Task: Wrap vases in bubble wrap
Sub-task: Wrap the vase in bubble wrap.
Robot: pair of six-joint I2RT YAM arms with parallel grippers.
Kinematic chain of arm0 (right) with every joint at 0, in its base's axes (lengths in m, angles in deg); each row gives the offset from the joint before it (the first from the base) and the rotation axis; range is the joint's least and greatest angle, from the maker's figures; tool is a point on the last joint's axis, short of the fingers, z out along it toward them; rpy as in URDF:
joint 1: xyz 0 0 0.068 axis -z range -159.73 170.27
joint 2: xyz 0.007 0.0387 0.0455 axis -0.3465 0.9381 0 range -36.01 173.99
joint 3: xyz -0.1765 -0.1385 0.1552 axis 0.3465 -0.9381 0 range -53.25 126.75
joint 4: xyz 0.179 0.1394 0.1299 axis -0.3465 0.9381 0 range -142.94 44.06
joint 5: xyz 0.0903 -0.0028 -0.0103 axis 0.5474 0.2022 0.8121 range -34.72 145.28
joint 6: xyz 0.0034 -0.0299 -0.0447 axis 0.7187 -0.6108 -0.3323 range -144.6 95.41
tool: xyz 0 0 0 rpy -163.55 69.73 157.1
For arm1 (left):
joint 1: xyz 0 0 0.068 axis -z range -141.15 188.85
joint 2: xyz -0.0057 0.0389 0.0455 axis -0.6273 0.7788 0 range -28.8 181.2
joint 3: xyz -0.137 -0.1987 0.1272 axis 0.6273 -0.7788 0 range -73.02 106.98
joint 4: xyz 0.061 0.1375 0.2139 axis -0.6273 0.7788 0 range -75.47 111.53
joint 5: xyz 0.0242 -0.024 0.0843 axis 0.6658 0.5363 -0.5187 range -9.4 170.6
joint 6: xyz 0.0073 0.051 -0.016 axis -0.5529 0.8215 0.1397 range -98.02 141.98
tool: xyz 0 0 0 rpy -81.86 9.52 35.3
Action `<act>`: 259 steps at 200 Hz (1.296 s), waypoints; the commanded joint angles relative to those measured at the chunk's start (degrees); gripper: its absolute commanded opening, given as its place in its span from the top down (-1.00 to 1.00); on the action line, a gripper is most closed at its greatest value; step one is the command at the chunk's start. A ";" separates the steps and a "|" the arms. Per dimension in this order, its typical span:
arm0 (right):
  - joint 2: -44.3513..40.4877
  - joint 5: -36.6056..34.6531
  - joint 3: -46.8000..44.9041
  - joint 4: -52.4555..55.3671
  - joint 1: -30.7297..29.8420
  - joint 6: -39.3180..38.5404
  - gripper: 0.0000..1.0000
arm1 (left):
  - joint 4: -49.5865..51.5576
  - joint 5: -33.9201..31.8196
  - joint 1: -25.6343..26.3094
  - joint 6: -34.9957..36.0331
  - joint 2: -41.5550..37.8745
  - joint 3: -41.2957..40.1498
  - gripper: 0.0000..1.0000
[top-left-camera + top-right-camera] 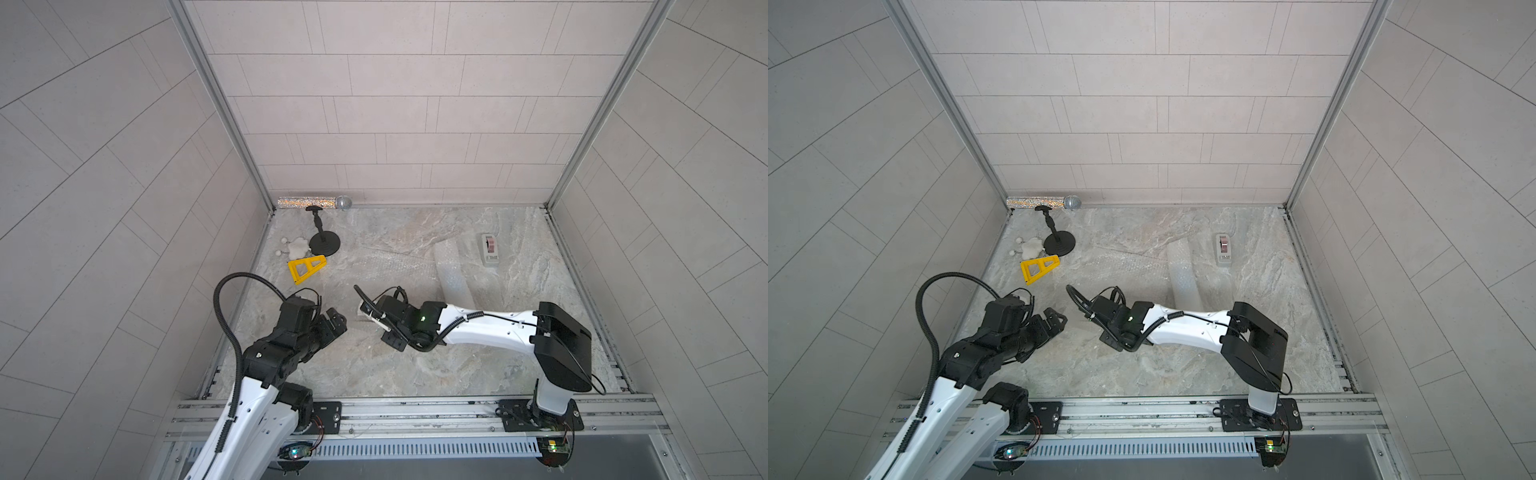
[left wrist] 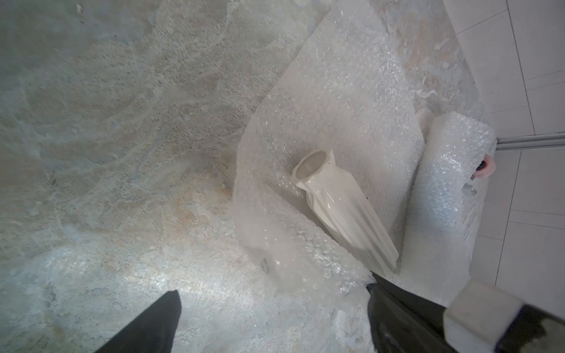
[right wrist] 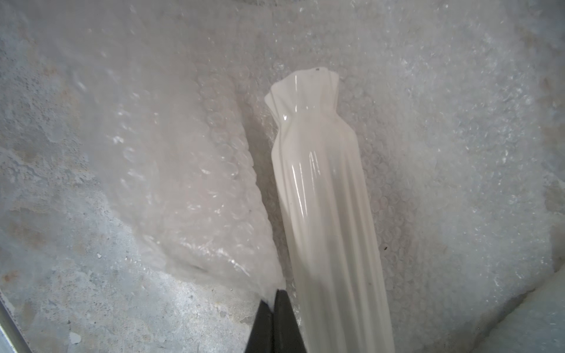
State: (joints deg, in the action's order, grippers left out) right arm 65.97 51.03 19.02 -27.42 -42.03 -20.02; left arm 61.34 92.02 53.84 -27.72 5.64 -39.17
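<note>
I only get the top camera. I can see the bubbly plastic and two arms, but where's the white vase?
Observer: In the right wrist view, the white vase lies on its side on the bubble wrap.
Operator: Is the right arm holding it?
Observer: No. The right end effector is shut on the wrap's edge, right beside the vase.
Operator: Is the vase covered yet?
Observer: Not yet. The left wrist view shows it bare, between the lifted flap and the rolled part.
</note>
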 commanded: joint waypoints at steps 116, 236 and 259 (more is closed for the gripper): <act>8.16 18.70 12.20 11.22 15.22 -2.24 1.00 | -26.93 1.32 10.68 -7.30 19.49 -3.35 -0.98; 14.34 21.86 15.97 11.08 19.87 -4.12 0.90 | -39.62 -2.55 10.07 -11.39 42.64 1.33 -1.00; 11.99 20.56 15.66 10.40 20.35 -3.96 0.51 | -40.08 -2.87 9.94 -11.14 44.86 1.11 -1.00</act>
State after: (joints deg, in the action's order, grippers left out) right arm 79.50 71.58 35.26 -18.11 -21.95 -23.40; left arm 21.69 91.41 64.20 -38.86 48.41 -38.80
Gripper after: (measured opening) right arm 0.177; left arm 0.993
